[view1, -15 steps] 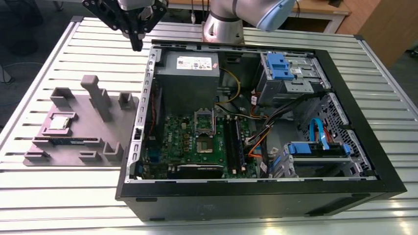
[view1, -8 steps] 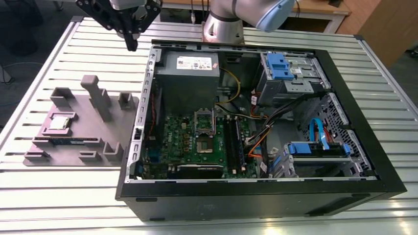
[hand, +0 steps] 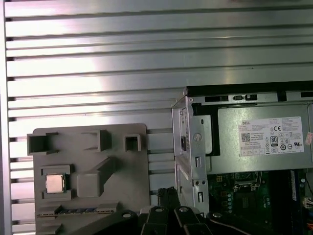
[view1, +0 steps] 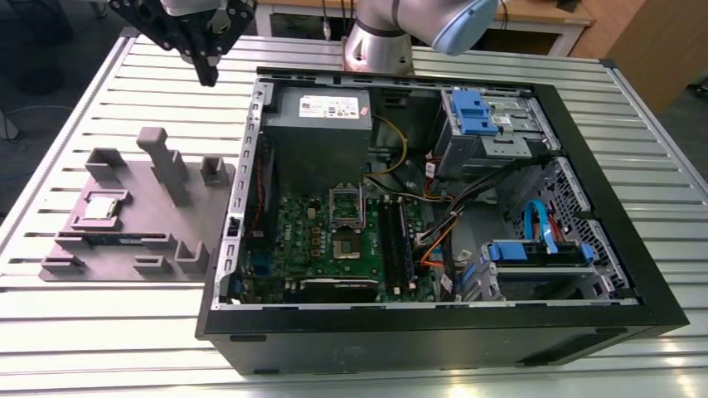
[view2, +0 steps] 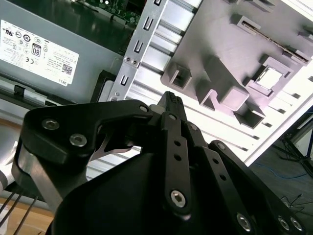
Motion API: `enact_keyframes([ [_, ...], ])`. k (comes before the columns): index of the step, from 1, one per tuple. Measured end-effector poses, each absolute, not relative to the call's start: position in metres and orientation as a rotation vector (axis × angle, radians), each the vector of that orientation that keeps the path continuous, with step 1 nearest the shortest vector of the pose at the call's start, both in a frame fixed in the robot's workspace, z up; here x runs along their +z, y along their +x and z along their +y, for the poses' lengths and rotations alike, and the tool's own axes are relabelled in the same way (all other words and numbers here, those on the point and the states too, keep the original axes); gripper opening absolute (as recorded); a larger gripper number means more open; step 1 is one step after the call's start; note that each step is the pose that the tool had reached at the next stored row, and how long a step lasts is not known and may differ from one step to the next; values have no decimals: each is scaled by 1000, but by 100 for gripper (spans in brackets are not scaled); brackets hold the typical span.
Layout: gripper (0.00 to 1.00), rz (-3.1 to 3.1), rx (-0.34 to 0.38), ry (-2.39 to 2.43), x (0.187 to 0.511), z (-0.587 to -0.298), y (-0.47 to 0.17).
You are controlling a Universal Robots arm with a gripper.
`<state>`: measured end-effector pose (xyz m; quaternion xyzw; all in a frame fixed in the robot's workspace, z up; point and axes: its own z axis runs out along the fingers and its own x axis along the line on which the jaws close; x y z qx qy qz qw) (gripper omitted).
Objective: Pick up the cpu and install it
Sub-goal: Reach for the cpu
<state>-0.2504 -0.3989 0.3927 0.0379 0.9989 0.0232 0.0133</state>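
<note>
Hovering above the far side of the bench [view1: 66, 348], toward the exterior view's left, the gripper [view1: 207, 79] is hanging with its fingers drawn together and nothing between them. By my reading the task is sitting at its very start: nothing is being held and the pick is not yet made. The cpu [view1: 102, 207] is lying flat in its square pocket on the grey fixture tray [view1: 133, 265], well apart from the gripper and on the near side of it. Inside the open computer case [view1: 619, 249], the socket [view1: 347, 244] on the green motherboard [view1: 293, 240] is sitting bare, with its metal frame apparently lifted open.

Around the chip, the tray's upright posts [view1: 166, 166] are standing just beside the pocket and may be crowding an approach from above. The case's metal side wall [view1: 249, 166] is standing between tray and motherboard, the grey power supply [view1: 315, 124] is sitting on the socket's far side, and loose cables [view1: 437, 211] are trailing near the socket on the exterior view's right
</note>
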Motion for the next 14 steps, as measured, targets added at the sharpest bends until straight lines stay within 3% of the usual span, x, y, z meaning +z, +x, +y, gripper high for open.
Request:
enact_keyframes([
  [14,11,3111,72,118,392,-399,-273],
])
